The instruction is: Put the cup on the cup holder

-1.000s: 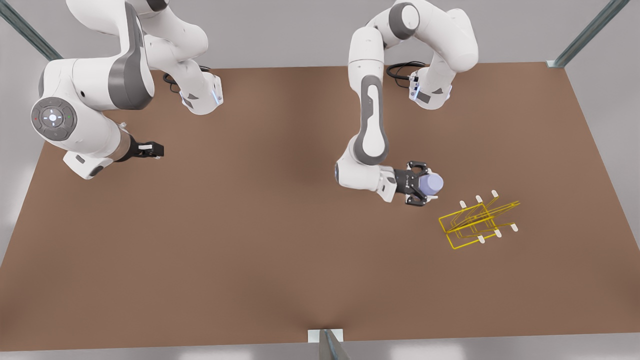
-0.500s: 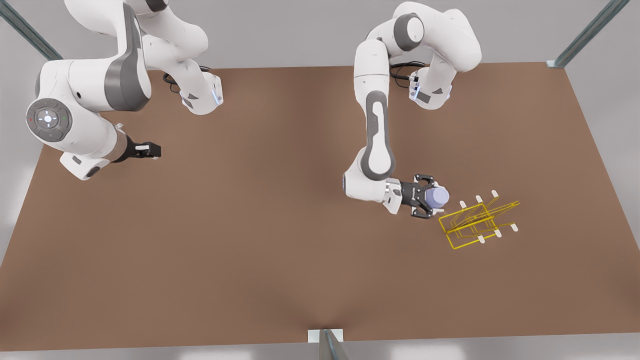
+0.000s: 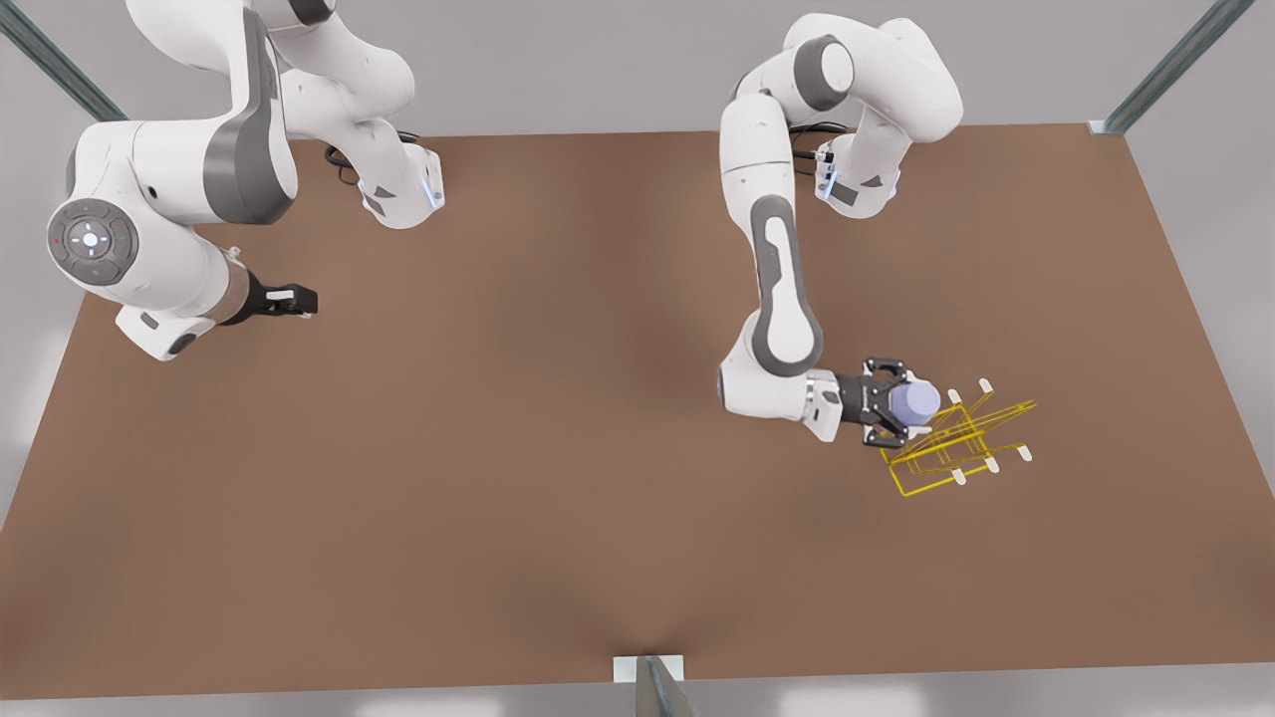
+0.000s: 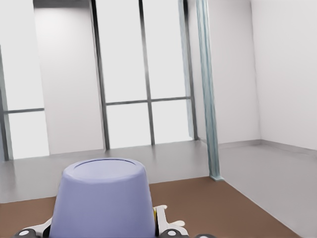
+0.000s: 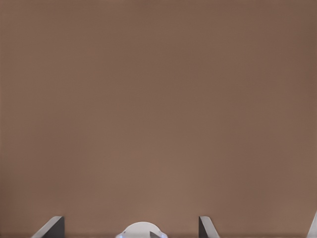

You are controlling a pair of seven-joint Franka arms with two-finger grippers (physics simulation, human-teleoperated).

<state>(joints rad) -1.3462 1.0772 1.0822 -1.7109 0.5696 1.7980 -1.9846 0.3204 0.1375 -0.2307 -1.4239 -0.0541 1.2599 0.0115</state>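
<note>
The brown table (image 3: 498, 448) carries both arms. The left gripper (image 3: 893, 406) reaches flat toward 3 o'clock, fingers clamped on the cup (image 3: 913, 401). The right gripper (image 3: 295, 298) waits at 9 o'clock, fingers apart. The lavender cup is held upside down, at the yellow wire cup holder (image 3: 951, 443).

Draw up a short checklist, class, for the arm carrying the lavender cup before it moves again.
1. Small lavender-blue tapered cup held by left gripper: ok.
2. Cup at the near end of the thin yellow wire-frame cup holder: ok.
3. Cup seated on a white-tipped peg: cannot tell.
4. Holder upright on the brown table: ok.
5. Right gripper far from the holder, open, waiting: ok.
</note>
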